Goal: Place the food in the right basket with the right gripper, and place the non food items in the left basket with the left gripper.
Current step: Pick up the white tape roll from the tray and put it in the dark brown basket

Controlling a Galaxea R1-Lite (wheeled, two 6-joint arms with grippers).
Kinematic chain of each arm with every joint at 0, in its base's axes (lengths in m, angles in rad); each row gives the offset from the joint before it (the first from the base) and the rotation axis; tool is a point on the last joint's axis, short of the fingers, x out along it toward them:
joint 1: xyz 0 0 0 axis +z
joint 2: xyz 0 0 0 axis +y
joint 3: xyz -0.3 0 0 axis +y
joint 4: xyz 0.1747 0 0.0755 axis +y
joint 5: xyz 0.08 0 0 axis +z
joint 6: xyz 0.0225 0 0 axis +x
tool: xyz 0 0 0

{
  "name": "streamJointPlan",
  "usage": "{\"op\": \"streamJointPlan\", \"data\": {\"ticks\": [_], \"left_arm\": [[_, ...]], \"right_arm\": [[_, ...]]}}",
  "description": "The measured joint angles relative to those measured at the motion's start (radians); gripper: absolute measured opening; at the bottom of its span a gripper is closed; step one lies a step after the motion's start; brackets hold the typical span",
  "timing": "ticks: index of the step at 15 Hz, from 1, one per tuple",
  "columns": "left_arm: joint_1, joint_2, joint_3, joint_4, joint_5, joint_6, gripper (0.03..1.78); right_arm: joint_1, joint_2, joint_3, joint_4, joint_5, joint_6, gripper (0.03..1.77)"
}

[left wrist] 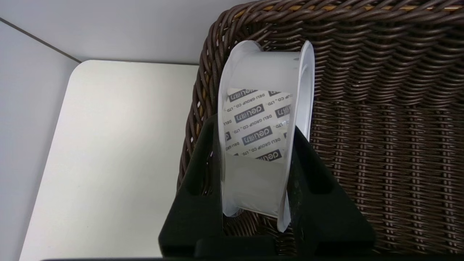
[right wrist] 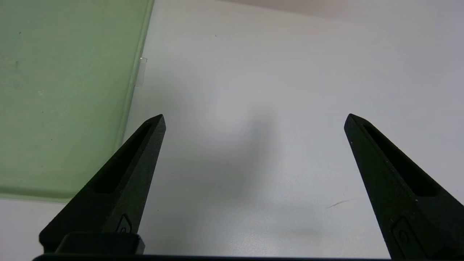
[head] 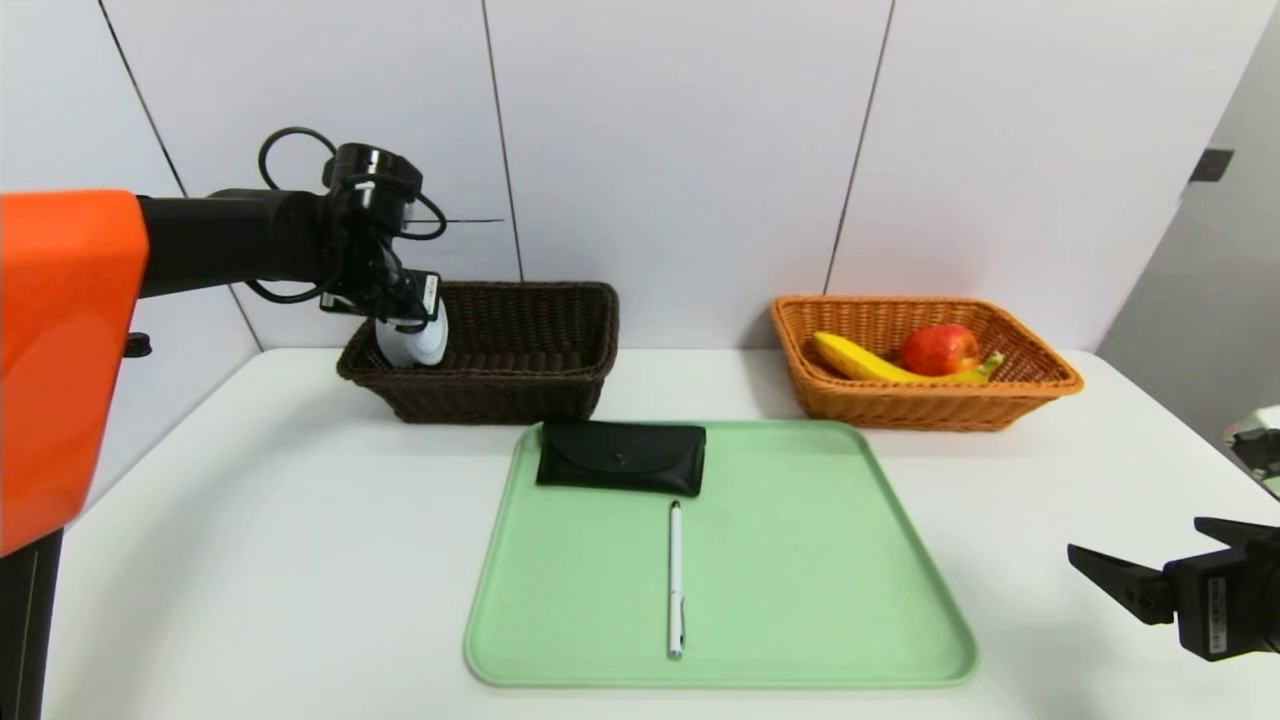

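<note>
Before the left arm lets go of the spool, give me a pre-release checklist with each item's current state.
1. Spool gripped between the left gripper's fingers: ok.
2. Spool over the dark basket, inside its rim near the left end: ok.
3. Spool resting on the basket floor: cannot tell.
4. Banana and apple in the orange basket: ok.
5. Pouch and pen sorted: not ok, both on the tray.
6. Right gripper open and empty, parked over the table right of the tray: ok.
</note>
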State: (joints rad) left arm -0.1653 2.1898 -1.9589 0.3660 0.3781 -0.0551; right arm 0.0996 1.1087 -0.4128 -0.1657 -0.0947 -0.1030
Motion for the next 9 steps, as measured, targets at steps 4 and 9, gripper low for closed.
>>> {"op": "streamJointPlan", "data": {"ticks": [4,9], "left_arm": [[0.001,-0.002,0.000,0.001,0.000,-0.010,0.51],[0.000,-0.009,0.000,0.002,-0.004,-0.012,0.51]], "right_arm": [[-0.002,0.000,0.001,0.000,0.001,0.000,1.70],[-0.002,0.000,0.002,0.000,0.002,0.000,1.70]]}}
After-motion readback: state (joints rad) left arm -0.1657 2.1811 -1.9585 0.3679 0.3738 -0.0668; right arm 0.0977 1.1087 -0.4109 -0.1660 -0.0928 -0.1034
